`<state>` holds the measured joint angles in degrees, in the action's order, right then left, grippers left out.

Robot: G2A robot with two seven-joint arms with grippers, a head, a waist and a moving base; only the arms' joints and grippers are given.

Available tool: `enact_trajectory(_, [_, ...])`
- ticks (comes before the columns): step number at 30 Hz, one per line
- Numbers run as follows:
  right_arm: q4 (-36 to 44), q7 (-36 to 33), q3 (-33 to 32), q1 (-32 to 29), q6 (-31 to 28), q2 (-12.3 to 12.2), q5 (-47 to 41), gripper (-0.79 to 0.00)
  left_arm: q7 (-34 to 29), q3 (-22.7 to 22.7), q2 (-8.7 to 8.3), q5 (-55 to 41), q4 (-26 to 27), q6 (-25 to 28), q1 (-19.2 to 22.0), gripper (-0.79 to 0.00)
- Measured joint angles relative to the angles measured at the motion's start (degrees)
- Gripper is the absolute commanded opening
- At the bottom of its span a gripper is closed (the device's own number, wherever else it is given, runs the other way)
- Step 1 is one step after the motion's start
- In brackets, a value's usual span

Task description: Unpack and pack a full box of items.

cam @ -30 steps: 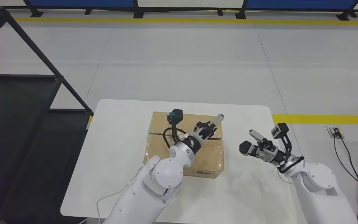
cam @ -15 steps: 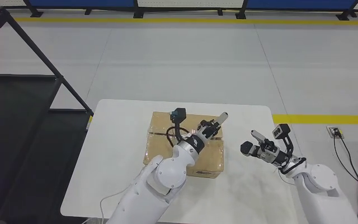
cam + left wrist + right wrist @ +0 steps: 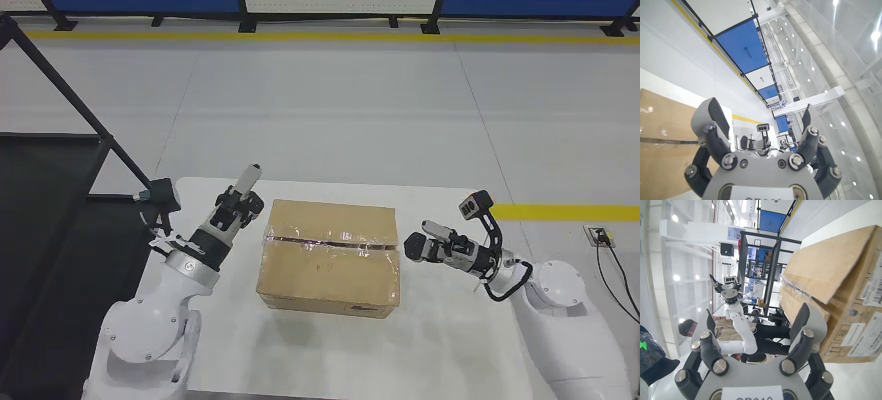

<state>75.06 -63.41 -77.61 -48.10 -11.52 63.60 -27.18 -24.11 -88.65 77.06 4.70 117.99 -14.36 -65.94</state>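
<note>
A cardboard box (image 3: pixel 330 255) sits mid-table, its top seam split open and the clear tape loose; printed labels (image 3: pixel 863 336) show on one end. My left gripper (image 3: pixel 245 190) is held up just off the box's left end, open and empty, and the box (image 3: pixel 664 132) lies beside its fingers (image 3: pixel 718 115) in the left wrist view. My right gripper (image 3: pixel 412 240) is open at the box's right end, with one finger (image 3: pixel 802 321) close to the box's (image 3: pixel 829 285) upper corner. Whether it touches is unclear.
The white table (image 3: pixel 450 330) has bare room in front of and to the right of the box. A black metal frame (image 3: pixel 80 130) stands off the table's left edge. A yellow floor line (image 3: pixel 570 212) runs past the right side.
My left arm has swung from above the box to its left side. My right gripper has moved in towards the box's right end.
</note>
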Motion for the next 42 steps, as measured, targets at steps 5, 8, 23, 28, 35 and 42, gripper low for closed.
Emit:
enact_trajectory(5, [-1.89, -0.95, 7.68, 6.3, 0.13, 1.48, 2.32, 0.0, -3.62, -10.17, -0.97, -1.57, 1.48, 1.39, -8.41, 0.0])
enact_trajectory(8, [-2.51, -0.37, 11.83, 9.09, -0.13, 2.18, 6.66, 0.0, -4.16, -12.44, -1.18, -2.59, 1.26, 2.92, -12.0, 0.0])
enact_trajectory(23, [-3.92, 7.11, 14.76, 9.81, 7.4, 2.36, 16.04, 0.0, -4.67, -12.56, -1.9, -6.22, -0.61, 4.95, -13.48, 0.0])
enact_trajectory(28, [0.28, 6.97, 11.0, 6.14, 8.84, 1.1, 16.95, 0.0, -5.03, -11.82, -2.18, -6.05, -0.8, 4.61, -12.8, 0.0])
enact_trajectory(35, [4.47, 9.72, 8.57, 3.21, 10.41, 0.45, 17.26, 0.0, -4.75, -10.69, -2.55, -5.69, -1.16, 4.27, -12.02, 0.0])
enact_trajectory(42, [9.91, 11.62, 6.12, 0.36, 5.3, 0.19, 13.41, 0.0, -3.44, -11.39, -2.83, -6.68, -1.73, 4.18, -12.69, 0.0])
